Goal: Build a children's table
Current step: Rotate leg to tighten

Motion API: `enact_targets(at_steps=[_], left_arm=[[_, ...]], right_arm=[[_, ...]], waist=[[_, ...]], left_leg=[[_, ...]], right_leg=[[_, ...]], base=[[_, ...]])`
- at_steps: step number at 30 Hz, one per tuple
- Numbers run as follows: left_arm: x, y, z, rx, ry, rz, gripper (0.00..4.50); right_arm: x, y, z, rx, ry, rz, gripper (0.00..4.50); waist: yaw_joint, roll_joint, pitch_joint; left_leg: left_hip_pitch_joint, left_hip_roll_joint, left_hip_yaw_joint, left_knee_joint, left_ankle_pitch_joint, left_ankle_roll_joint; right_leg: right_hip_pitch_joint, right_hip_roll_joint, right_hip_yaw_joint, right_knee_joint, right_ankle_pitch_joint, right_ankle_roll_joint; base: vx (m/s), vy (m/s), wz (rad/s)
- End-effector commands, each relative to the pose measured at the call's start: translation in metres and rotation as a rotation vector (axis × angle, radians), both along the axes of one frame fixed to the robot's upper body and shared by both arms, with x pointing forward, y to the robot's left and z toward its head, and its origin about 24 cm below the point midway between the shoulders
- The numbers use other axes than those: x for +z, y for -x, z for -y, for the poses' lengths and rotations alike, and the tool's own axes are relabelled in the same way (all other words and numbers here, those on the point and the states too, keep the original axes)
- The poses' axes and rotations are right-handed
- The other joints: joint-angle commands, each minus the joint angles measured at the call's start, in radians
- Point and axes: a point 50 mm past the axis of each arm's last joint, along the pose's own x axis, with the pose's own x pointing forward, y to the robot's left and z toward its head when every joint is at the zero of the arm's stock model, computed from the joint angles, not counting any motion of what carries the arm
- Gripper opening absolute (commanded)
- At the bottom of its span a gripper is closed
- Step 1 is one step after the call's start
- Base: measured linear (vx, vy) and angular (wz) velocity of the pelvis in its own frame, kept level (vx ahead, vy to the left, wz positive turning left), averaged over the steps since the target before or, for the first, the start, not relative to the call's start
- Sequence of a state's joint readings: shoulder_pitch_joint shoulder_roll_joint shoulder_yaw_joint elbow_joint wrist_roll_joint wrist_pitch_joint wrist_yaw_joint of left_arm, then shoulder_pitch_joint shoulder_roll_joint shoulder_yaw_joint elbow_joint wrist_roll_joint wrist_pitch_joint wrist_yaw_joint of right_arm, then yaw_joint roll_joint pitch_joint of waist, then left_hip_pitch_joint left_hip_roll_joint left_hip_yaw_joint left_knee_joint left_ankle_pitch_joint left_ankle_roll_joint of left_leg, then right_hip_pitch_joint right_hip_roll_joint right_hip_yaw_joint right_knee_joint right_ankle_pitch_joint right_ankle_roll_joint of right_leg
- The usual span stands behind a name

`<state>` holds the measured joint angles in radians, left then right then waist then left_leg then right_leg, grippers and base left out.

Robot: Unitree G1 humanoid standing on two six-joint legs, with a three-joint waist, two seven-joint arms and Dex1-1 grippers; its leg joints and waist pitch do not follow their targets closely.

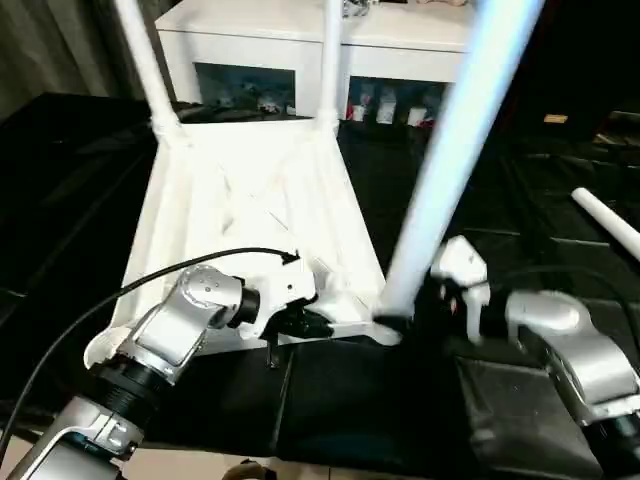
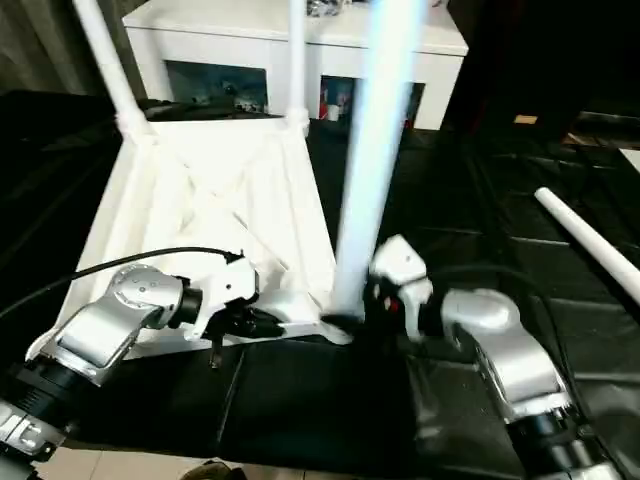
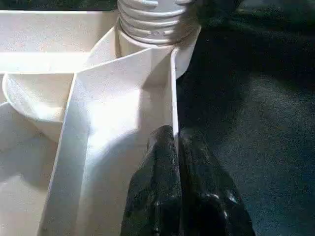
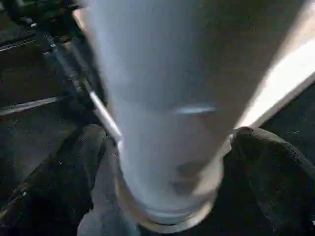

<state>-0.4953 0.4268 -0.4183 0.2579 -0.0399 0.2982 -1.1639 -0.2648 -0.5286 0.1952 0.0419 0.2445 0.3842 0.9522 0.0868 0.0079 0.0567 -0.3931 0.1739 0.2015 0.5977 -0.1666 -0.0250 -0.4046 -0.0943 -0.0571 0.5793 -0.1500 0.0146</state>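
Two jaws: the left gripper (image 1: 300,322), closed, touches the tabletop (image 1: 250,200) rim; the right gripper (image 4: 167,172) gapes around a leg (image 1: 450,150).

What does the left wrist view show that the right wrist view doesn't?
Left wrist view: the left gripper, shut on the tabletop's edge wall, with ribs running to a corner socket and the ribbed leg base seated in it.
Right wrist view: the right gripper, open, a finger on each side of the near leg, not clamping it.
Both: that same leg at the near right corner, over the black mat.
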Motion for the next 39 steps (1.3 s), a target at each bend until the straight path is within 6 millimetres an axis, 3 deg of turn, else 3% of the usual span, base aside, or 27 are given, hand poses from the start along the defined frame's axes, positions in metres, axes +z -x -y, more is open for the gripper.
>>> enact_targets(at_steps=[1,2,4,18,21,24,28,30,31,32,33,34,35,36,37,38,39], left_arm=[[0.010,0.003,0.011,-0.074,0.039,0.045,0.00],[0.010,0.003,0.011,-0.073,0.038,0.045,0.00],[0.010,0.003,0.010,-0.072,0.038,0.045,0.00],[0.008,0.003,0.009,-0.066,0.029,0.029,0.00],[0.008,0.003,0.009,-0.063,0.030,0.026,0.00],[0.006,-0.002,0.010,0.007,0.031,0.018,0.00],[0.004,-0.014,0.017,0.146,0.044,0.030,0.00],[0.004,-0.029,0.027,0.319,0.067,0.054,0.00],[0.005,-0.036,0.034,0.418,0.096,0.043,0.00],[0.006,-0.038,0.037,0.456,0.108,0.035,0.00],[0.006,-0.039,0.039,0.473,0.112,0.034,0.00],[0.007,-0.041,0.041,0.497,0.117,0.034,0.00],[0.008,-0.042,0.047,0.523,0.121,0.047,0.00],[0.009,-0.042,0.056,0.539,0.136,0.053,0.00],[0.010,-0.041,0.062,0.544,0.147,0.052,0.00],[0.011,-0.040,0.069,0.535,0.156,0.059,0.00],[0.011,-0.039,0.073,0.522,0.165,0.064,0.00]], right_arm=[[0.001,0.003,0.000,0.025,0.003,-0.011,4.48],[-0.001,0.004,0.001,0.027,0.007,-0.017,4.20],[-0.001,0.004,0.001,0.027,0.009,-0.019,4.20],[-0.009,-0.001,0.002,-0.042,0.012,-0.027,2.94],[-0.013,-0.003,0.003,-0.082,0.028,-0.034,2.75],[-0.022,-0.014,0.004,-0.228,0.041,-0.048,2.71],[-0.030,-0.022,-0.007,-0.336,0.034,-0.056,2.69],[-0.035,-0.033,-0.018,-0.503,0.023,-0.060,2.68],[-0.038,-0.040,-0.024,-0.623,0.006,-0.067,2.68],[-0.038,-0.042,-0.027,-0.670,-0.001,-0.071,2.68],[-0.039,-0.044,-0.028,-0.708,-0.004,-0.069,2.67],[-0.039,-0.047,-0.030,-0.767,-0.008,-0.067,2.67],[-0.040,-0.049,-0.036,-0.827,-0.038,-0.078,2.67],[-0.039,-0.052,-0.046,-0.874,-0.056,-0.083,2.67],[-0.039,-0.053,-0.054,-0.874,-0.052,-0.074,2.67],[-0.036,-0.056,-0.061,-0.875,-0.040,-0.040,2.67],[-0.034,-0.058,-0.065,-0.877,-0.038,-0.017,2.67]], waist=[[-0.007,-0.006,-0.065],[-0.007,-0.006,-0.065],[-0.007,-0.006,-0.064],[-0.006,-0.003,-0.069],[-0.010,-0.004,-0.065],[-0.018,-0.002,-0.061],[-0.047,-0.005,-0.053],[-0.063,-0.004,-0.051],[-0.076,-0.003,-0.047],[-0.086,0.003,-0.048],[-0.099,0.007,-0.047],[-0.096,0.020,-0.043],[-0.079,0.035,-0.036],[-0.024,0.030,-0.037],[-0.034,0.000,-0.052],[-0.046,-0.047,-0.059],[-0.048,-0.068,-0.053]], left_leg=[[0.040,0.058,-0.031,-0.086,-0.381,-0.027],[0.041,0.059,-0.032,-0.086,-0.382,-0.028],[0.041,0.059,-0.032,-0.086,-0.386,-0.030],[0.038,0.058,-0.030,-0.085,-0.349,-0.023],[0.039,0.057,-0.032,-0.087,-0.379,-0.030],[0.041,0.055,-0.035,-0.087,-0.426,-0.046],[0.048,0.049,-0.047,-0.086,-0.529,-0.073],[0.051,0.046,-0.055,-0.083,-0.572,-0.079],[0.055,0.043,-0.058,-0.078,-0.604,-0.085],[0.066,0.042,-0.065,-0.074,-0.650,-0.093],[0.058,0.050,-0.076,-0.090,-0.698,-0.086],[0.042,0.067,-0.083,-0.119,-0.746,-0.092],[-0.027,0.104,-0.071,-0.218,-0.863,-0.108],[-0.044,0.086,-0.007,-0.241,-0.877,-0.087],[0.003,0.075,0.004,-0.216,-0.783,-0.080],[0.061,0.049,-0.011,-0.117,-0.668,-0.100],[0.101,-0.007,-0.044,0.116,-0.296,-0.054]], right_leg=[[0.027,-0.058,0.039,-0.069,-0.389,-0.185],[0.026,-0.058,0.040,-0.070,-0.396,-0.182],[0.025,-0.058,0.040,-0.071,-0.403,-0.180],[0.030,-0.055,0.039,-0.061,-0.319,-0.204],[0.028,-0.055,0.038,-0.065,-0.364,-0.195],[0.023,-0.057,0.036,-0.073,-0.436,-0.183],[0.017,-0.056,0.021,-0.094,-0.607,-0.124],[0.015,-0.057,0.007,-0.107,-0.664,-0.096],[0.011,-0.054,-0.008,-0.117,-0.702,-0.077],[0.010,-0.051,-0.033,-0.132,-0.727,-0.057],[0.037,-0.041,-0.060,-0.138,-0.676,-0.037],[0.060,-0.036,-0.055,-0.096,-0.604,-0.048],[0.124,-0.010,-0.050,0.077,-0.361,-0.084],[0.108,0.014,-0.042,0.137,-0.229,-0.075],[0.088,0.004,0.003,0.130,-0.332,-0.062],[0.019,-0.041,0.040,0.023,-0.637,-0.024],[-0.072,-0.162,0.059,-0.158,-1.113,-0.018]], base=[[0.000,0.000,0.00],[0.000,0.000,0.00],[0.000,0.000,0.00],[0.000,0.000,0.00],[0.000,0.000,0.00],[0.000,0.000,0.00],[0.000,0.000,0.00],[-0.026,0.008,-0.05],[-0.052,0.015,-0.10],[-0.070,0.015,-0.12],[-0.068,0.026,-0.13],[-0.123,0.033,-0.17],[-0.080,0.026,-0.10],[-0.100,-0.022,0.07],[0.000,0.000,0.00],[-0.001,-0.099,0.07],[0.039,-0.081,-0.30]])
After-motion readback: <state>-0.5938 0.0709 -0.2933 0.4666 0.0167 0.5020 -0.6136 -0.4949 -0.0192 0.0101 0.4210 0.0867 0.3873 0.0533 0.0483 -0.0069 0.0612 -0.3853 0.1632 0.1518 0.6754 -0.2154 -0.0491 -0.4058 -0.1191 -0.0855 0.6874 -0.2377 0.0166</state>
